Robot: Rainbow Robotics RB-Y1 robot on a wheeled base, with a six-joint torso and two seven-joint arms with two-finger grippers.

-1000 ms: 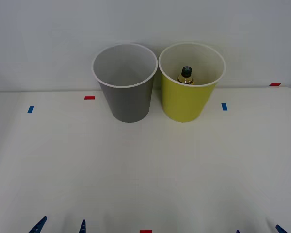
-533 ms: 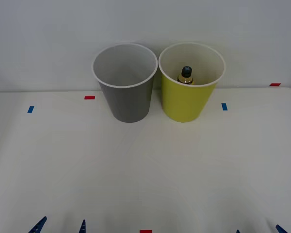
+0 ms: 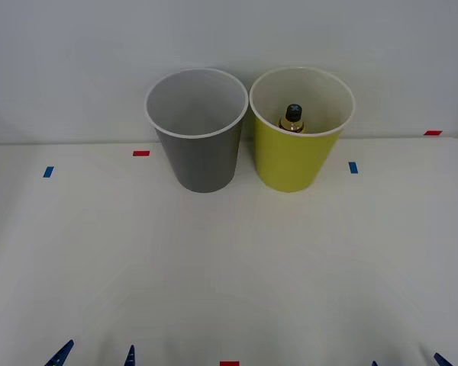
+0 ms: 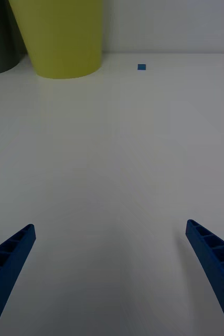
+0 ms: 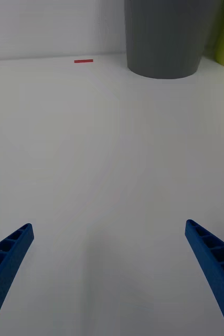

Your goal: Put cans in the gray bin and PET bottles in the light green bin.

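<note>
the gray bin (image 3: 196, 130) is a tall round cup shape, wide at the top and thinner at the bottom. it is dark gray outside, pale inside, and has a white rim. it stands upright at the back of the white table (image 3: 229, 259), close to the wall. nothing can be seen inside it.

just beside the gray bin, on its right, stands the light green bin (image 3: 300, 130). it has the same shape, with a yellow-green outside, a white rim and a pale inside. the two bins are so close that their rims almost touch.

the small bottle (image 3: 292, 118) is inside the light green bin, so it is to the right of the gray bin too. it stands upright. you can see its dark round cap and a bit of yellow under it. the rest is hidden by the bin wall.

the left gripper (image 5: 109, 278) is low over the table, well in front of the gray bin. its two blue ribbed fingers (image 5: 7, 262) are spread wide apart and hold nothing.

the right gripper (image 4: 109, 278) is low over the table too, in front of the gray bin and off to its right. its blue fingers (image 4: 214, 262) are also spread wide apart with nothing between them.

small red and blue tape marks lie on the table on both sides of the gray bin.
</note>
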